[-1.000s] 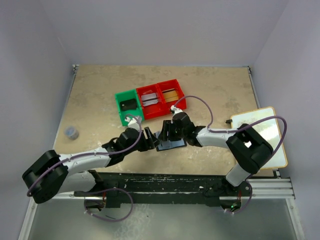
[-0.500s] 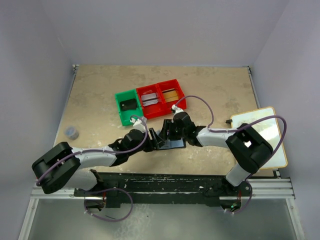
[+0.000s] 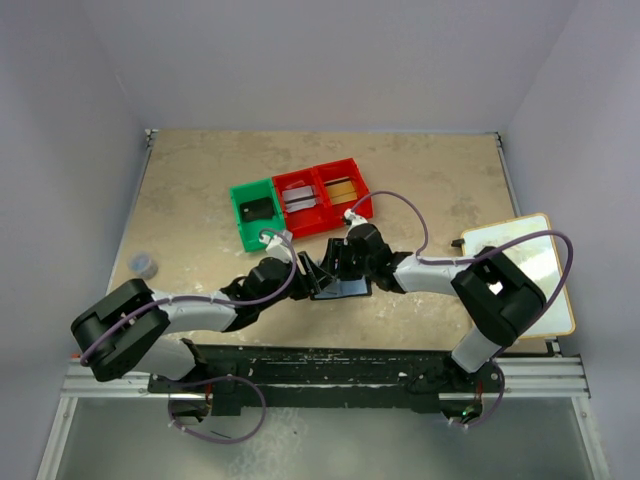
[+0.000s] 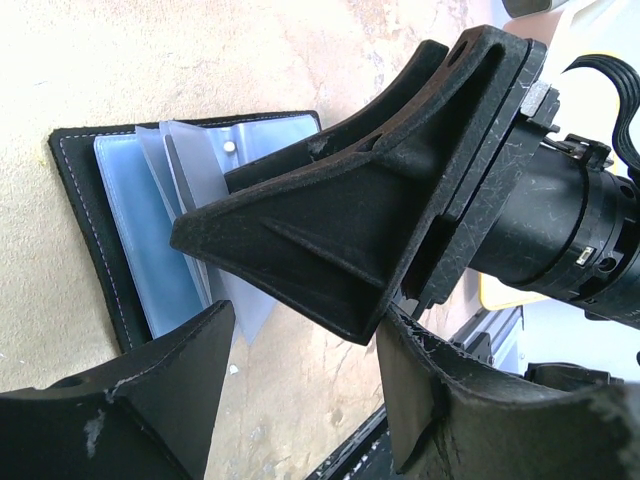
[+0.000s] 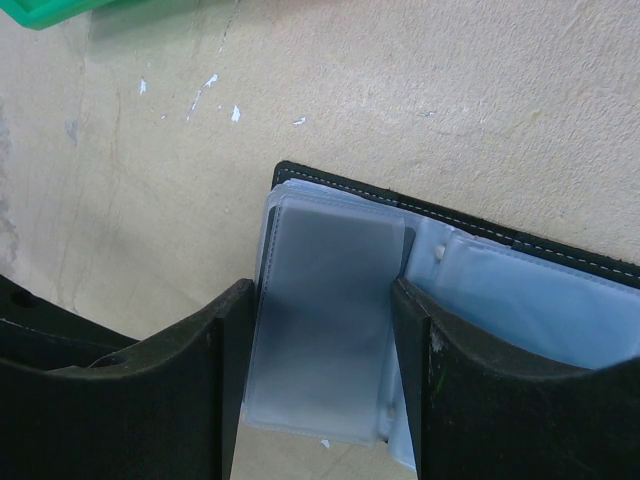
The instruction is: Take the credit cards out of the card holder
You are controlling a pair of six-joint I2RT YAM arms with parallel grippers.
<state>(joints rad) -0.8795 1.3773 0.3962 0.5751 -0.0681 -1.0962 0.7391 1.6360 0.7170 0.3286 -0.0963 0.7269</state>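
The card holder (image 3: 345, 289) lies open on the bench (image 3: 200, 180), low in the centre of the top view. Three credit cards (image 3: 297, 197) already rest in the green bin (image 3: 240, 226) and the red bins (image 3: 318, 190) to its right. My right end effector (image 5: 320, 300) is spread wide around one clear sleeve (image 5: 325, 340); whether a card is inside it, I cannot tell. The left end effector (image 4: 305, 325) is open just beside and holds nothing. I judge the task mostly done.

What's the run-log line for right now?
card holder: open on table | right gripper: jaws open astride a clear sleeve | left gripper: jaws open, close beside | sleeve contents: cannot tell
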